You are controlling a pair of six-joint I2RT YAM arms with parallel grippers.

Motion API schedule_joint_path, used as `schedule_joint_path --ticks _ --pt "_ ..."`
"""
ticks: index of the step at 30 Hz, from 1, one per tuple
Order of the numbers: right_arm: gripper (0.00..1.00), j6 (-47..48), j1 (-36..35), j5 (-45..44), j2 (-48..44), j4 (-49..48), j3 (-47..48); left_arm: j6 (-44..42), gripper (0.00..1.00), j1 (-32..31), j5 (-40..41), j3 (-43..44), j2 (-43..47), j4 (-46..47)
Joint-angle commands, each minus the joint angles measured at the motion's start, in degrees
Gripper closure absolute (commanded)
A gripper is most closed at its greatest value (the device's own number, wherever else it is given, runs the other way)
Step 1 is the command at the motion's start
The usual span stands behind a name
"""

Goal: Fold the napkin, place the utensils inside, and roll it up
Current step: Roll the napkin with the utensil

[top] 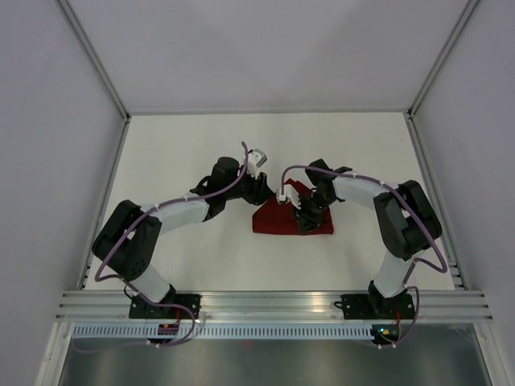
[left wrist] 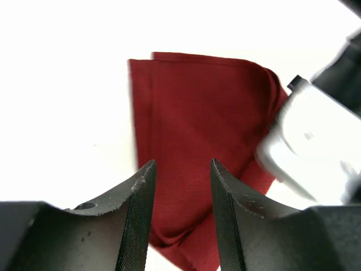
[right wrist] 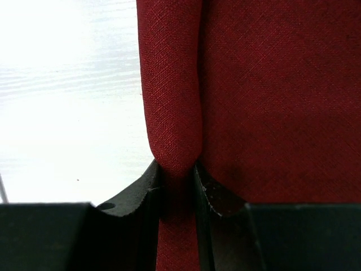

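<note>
The dark red napkin [top: 276, 222] lies folded on the white table between the two arms. In the right wrist view, one edge of the napkin [right wrist: 271, 84] is gathered into a thick roll [right wrist: 172, 101]. My right gripper [right wrist: 179, 166] is shut on that roll, and it sits over the cloth's right part [top: 306, 223]. My left gripper [top: 269, 193] hovers at the cloth's far left corner. Its jaws [left wrist: 181, 164] stand open with nothing between them, and the napkin [left wrist: 197, 113] shows below and beyond them. The utensils are hidden from every view.
The right wrist's white camera housing [left wrist: 304, 147] hangs close to my left gripper, over the napkin's far side. Grey walls [top: 56, 121] enclose the white table [top: 185, 145] on three sides. An aluminium rail [top: 265, 304] runs along the near edge.
</note>
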State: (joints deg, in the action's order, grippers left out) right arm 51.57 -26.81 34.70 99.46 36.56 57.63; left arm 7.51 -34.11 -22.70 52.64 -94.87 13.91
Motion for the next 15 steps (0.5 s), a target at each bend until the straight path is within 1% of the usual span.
schedule_joint_path --ticks 1,3,4,6,7,8,9,10,11,12,13,15 --pt "0.85 6.7 2.3 6.0 7.7 12.2 5.5 -0.1 0.52 -0.7 9.1 -7.1 5.8 12.8" --pt "0.85 8.4 2.7 6.4 11.7 16.4 9.4 -3.0 0.54 -1.7 11.6 -9.7 8.5 16.6" --pt "0.84 8.7 3.1 6.5 13.0 17.7 10.7 -4.3 0.54 -3.0 14.1 -12.1 9.4 17.5" --pt "0.84 9.4 3.4 6.8 16.9 20.8 13.9 -7.1 0.53 -5.2 16.2 -14.0 11.1 19.6" --pt "0.85 9.9 3.7 6.7 18.1 21.9 15.0 -11.1 0.52 -7.8 18.8 -15.0 12.1 19.5" --pt "0.84 10.0 3.8 6.6 19.2 23.1 16.6 -12.9 0.50 -9.4 19.4 -15.1 12.2 19.2" --pt "0.85 10.0 3.9 6.5 21.1 23.6 17.4 -17.1 0.48 -12.6 20.0 -15.0 12.2 17.7" --pt "0.84 10.0 3.9 6.5 22.1 23.8 18.0 -19.3 0.48 -14.6 22.1 -14.4 11.4 17.0" --pt "0.85 10.0 4.0 6.3 23.0 24.5 19.4 -21.1 0.47 -16.1 22.4 -14.0 10.8 16.4" --pt "0.85 9.8 4.0 6.2 24.7 24.8 20.2 -24.1 0.46 -19.0 23.3 -13.5 10.0 14.7" --pt "0.85 9.5 4.1 6.3 25.4 25.1 20.9 -25.4 0.46 -20.2 25.1 -12.7 9.3 14.1" --pt "0.85 9.2 4.4 6.3 27.3 25.6 22.4 -29.3 0.45 -23.1 25.9 -11.9 6.6 13.2"
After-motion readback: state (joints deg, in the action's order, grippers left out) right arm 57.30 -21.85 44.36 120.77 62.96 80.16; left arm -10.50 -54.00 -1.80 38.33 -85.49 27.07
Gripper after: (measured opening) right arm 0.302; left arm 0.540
